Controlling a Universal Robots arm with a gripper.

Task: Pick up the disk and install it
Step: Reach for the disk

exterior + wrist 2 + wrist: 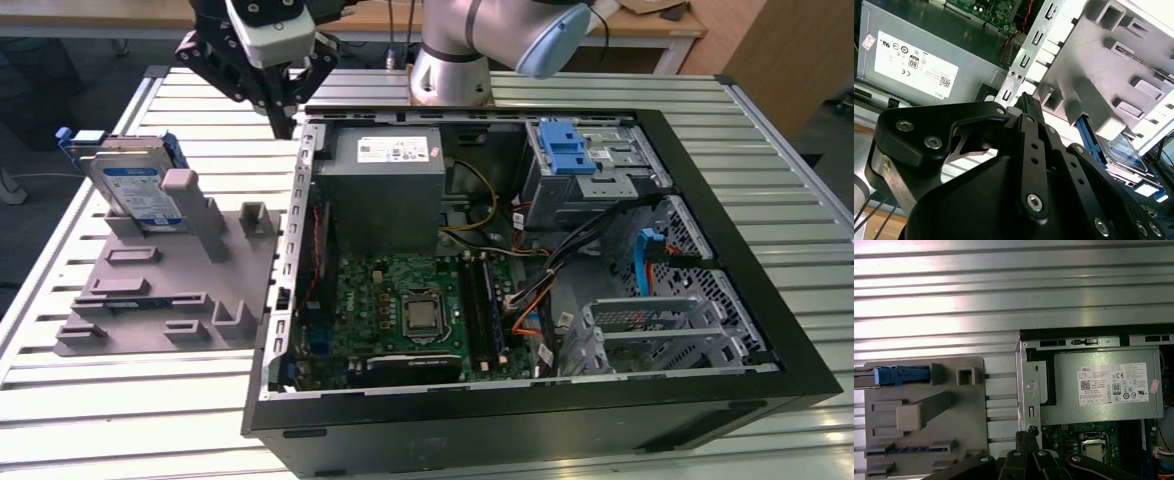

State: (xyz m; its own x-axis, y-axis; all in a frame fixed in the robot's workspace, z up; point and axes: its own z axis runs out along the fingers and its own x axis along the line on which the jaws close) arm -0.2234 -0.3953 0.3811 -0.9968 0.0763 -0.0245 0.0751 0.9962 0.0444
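Closest to the lens in both wrist views is my pincer point(1029, 102) point(1026, 432), black links folded and fingertips drawn together with nothing between them. The disk point(134, 185) stands on edge in a slot at the far end of the grey holder point(160, 290). In the exterior view it sits at about eight o'clock from my pincer point(283, 125) and well apart from it. Blue rails run along its edges and its white-and-blue label faces the exterior camera. The holder lies flat on the slatted table point(134, 420), at nine o'clock of the open computer case point(534, 430). I hang above the table just outside the case's far corner, between holder and case. Inside the case, the power supply point(387, 180) with its white sticker is at about four o'clock from my fingertips. The green motherboard point(400, 310) is at six o'clock of that box. The drive bay point(574, 160) with a blue latch sits at three o'clock of it.
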